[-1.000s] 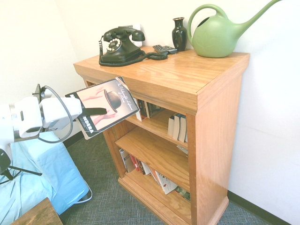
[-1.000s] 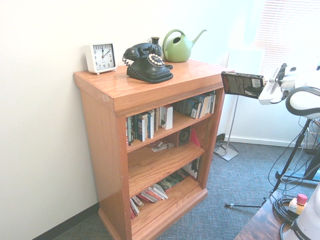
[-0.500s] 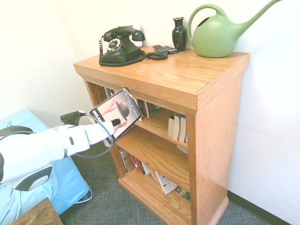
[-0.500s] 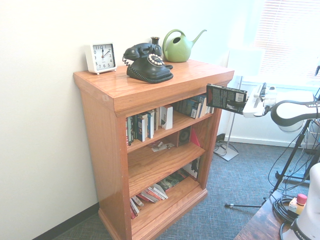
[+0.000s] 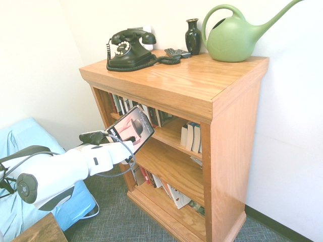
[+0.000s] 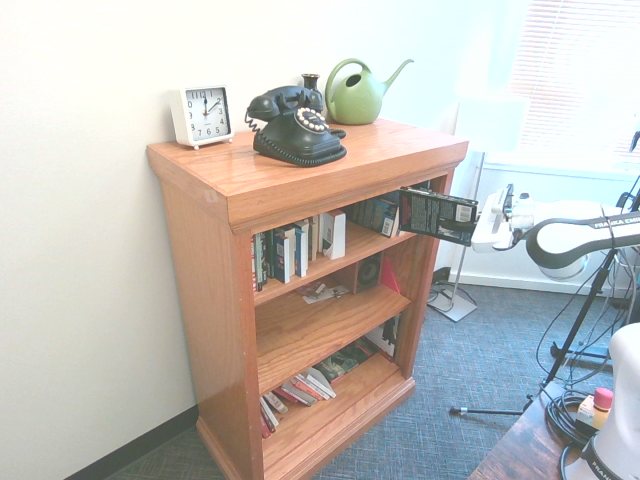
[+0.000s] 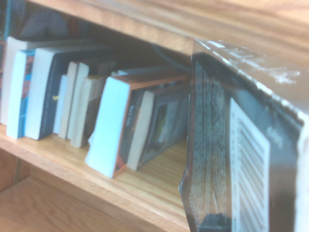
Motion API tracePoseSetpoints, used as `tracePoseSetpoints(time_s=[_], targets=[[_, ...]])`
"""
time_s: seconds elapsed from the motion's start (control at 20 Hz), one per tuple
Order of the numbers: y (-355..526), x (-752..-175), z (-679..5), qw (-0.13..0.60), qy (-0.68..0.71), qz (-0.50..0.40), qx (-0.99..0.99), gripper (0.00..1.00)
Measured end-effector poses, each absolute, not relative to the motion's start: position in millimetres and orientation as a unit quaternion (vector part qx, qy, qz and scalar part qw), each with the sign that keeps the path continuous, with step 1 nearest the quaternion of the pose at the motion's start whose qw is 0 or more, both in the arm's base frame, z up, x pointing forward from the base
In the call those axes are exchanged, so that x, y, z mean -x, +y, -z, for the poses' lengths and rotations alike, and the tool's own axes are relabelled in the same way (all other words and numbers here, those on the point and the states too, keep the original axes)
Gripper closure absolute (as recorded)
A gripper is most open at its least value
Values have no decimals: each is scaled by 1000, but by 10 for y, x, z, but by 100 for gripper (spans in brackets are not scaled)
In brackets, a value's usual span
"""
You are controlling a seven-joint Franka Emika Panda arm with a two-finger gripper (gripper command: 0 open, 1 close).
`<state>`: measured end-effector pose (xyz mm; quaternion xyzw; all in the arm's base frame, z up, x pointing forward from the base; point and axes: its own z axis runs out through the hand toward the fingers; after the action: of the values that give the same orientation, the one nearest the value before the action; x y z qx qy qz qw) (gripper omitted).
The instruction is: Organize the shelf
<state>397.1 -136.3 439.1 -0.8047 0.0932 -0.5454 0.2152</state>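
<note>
Oak shelf (image 5: pixel 202 85) stands against the wall; my tool (image 5: pixel 125 145), clamped on a black-covered book (image 5: pixel 132 129), hangs just before its top tier. I fear the tilted book catching the overhang or toppling the leaning books (image 7: pixel 120 125).

Honey-coloured oak bookcase (image 5: pixel 222 131) stands upright against white wall, thick overhanging top, three open tiers, plinth base. Top tier holds upright and leaning books, middle mostly bare, bottom has slumped books.
</note>
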Motion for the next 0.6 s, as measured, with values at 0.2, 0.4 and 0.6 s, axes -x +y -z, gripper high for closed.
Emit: tracePoseSetpoints(time_s=[0.2, 0.4, 0.6], targets=[[-1235, -4081, -4145, 216, 99, 537, 809, 100], [-1009, -4178, -3978, 227, 107, 536, 806, 100], [-847, -4267, -3883, 238, 123, 538, 799, 100]])
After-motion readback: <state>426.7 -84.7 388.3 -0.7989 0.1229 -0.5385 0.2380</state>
